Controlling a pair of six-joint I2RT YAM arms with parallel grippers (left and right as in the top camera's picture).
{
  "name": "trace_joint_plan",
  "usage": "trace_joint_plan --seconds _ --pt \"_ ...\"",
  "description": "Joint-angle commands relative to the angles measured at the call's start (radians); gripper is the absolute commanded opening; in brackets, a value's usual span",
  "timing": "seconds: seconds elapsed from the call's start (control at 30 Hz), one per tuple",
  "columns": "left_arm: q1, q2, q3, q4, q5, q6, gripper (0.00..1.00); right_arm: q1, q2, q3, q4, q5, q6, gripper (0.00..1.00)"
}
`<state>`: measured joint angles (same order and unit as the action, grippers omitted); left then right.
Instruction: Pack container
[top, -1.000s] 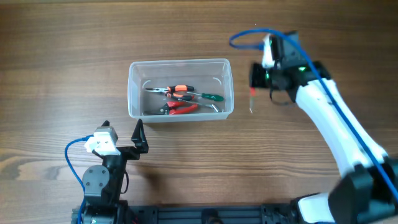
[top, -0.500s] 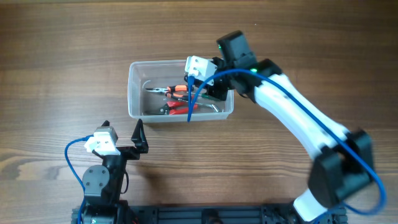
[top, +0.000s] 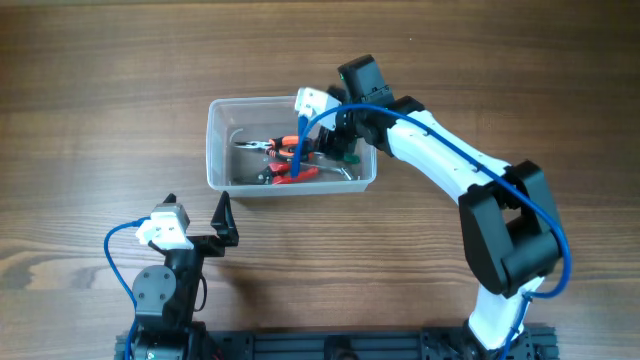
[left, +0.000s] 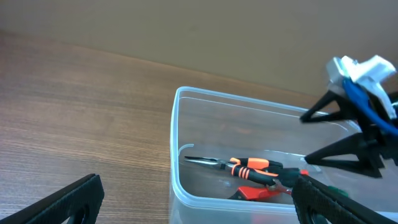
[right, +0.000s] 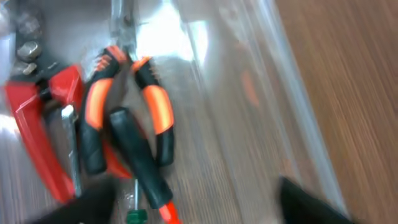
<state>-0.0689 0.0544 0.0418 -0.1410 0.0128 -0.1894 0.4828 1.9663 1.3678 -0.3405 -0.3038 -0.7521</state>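
Note:
The container (top: 214, 140) is a clear rectangular tub at mid-table. In it lie orange-and-black pliers (top: 281, 146), a red-handled cutter (top: 292, 175) and a green-handled screwdriver (top: 346, 157). My right gripper (top: 334, 138) hangs inside the tub's right half, open with nothing between its fingers. In the right wrist view a black-handled screwdriver (right: 140, 165) lies loose on the tub floor beside the pliers (right: 155, 106), just left of the midpoint of my right gripper (right: 199, 202). My left gripper (top: 226, 220) is held open above the table in front of the tub, empty; its wrist view shows the tub rim (left: 176, 155).
Bare wooden table lies all around the tub. The left arm's base (top: 165, 285) stands at the front left. The right arm (top: 450, 165) reaches in diagonally from the front right, with its blue cable (top: 300, 150) draped over the tub.
My right arm swung left from the table beside the tub to over it, carrying a thin tool. Its jaws then opened, and the tool now lies in the tub. Left arm unmoved.

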Motion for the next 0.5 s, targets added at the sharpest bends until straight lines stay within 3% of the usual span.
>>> trace_joint_plan --seconds 0.0,0.23,0.47 --pt "0.006 -0.002 -0.004 -0.001 -0.003 -0.009 1.00 -0.001 -0.182 0.071 0.004 0.121 0.291 1.00" --pt "0.006 -0.002 -0.004 -0.001 -0.003 -0.009 1.00 -0.095 -0.513 0.101 -0.028 0.461 0.419 1.00" --pt "0.006 -0.002 -0.004 -0.001 -0.003 -0.009 1.00 -0.386 -0.642 0.101 -0.272 0.565 0.695 1.00"
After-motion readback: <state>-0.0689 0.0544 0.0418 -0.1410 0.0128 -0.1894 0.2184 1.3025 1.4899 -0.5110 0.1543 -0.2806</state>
